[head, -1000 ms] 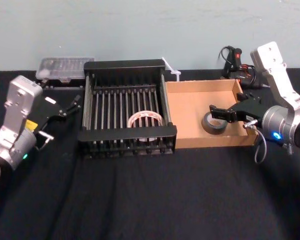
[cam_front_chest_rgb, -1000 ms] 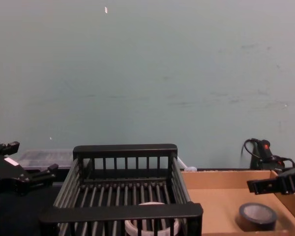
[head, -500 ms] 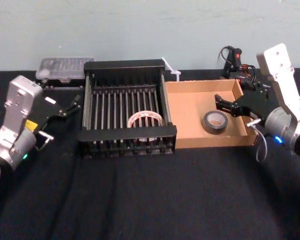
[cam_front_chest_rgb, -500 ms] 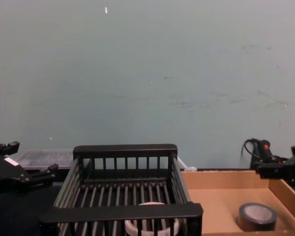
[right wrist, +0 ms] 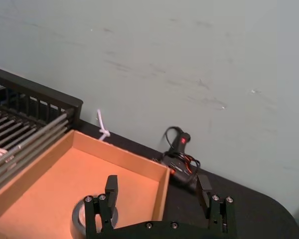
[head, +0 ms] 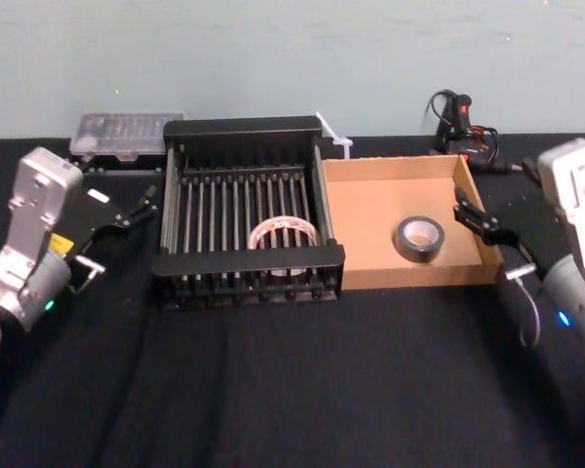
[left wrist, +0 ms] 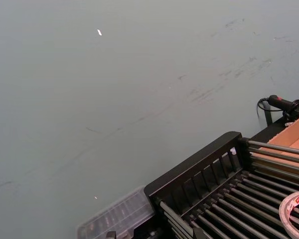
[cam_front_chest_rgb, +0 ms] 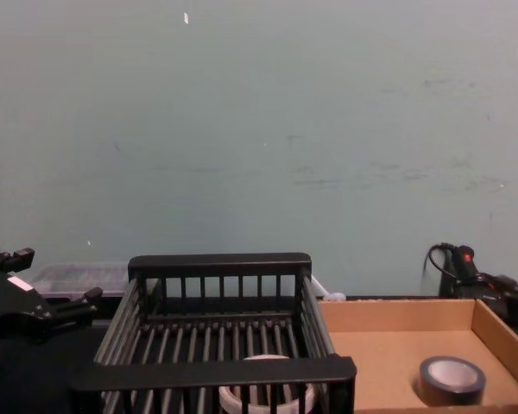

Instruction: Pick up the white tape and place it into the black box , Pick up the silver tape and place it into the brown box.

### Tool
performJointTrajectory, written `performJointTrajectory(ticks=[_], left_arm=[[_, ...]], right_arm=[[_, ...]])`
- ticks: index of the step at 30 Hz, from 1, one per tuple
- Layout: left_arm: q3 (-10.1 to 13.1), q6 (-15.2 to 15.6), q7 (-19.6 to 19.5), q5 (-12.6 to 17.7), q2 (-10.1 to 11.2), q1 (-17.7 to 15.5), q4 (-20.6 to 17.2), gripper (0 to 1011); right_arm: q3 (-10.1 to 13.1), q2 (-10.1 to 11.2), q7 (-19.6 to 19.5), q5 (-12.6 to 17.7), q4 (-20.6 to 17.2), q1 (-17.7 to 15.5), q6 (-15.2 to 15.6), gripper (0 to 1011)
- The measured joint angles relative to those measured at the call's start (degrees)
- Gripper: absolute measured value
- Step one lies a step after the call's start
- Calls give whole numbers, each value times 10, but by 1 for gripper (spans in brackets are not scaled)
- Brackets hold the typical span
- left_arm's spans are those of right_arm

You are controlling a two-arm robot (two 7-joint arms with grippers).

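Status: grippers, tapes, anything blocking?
Left gripper open, left of black box, white tape inside. Right gripper open beside brown box, silver tape inside. Nothing blocking.

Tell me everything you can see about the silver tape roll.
The silver tape is a small, thick roll, dark grey-silver on the outside with a pale inner core. It lies flat, hole upward, on the floor of the brown box, in its right half and towards the front. Nothing grips it. The right gripper is open by the box's right wall, clear of the roll.
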Motion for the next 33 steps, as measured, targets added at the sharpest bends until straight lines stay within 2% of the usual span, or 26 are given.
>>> performJointTrajectory(ticks=[6,12,33], left_arm=[[0,0,0,0,0,0,0,1001],[0,0,0,0,0,0,0,1002],[0,0,0,0,0,0,0,1001]], right_arm=[[18,-2,-9,-6,-4,-35,-14,1002],[31,-8,-10,-11,-5,-51,-14,1002],[29,-7,-9,-11,-5,-49,-13,1002]])
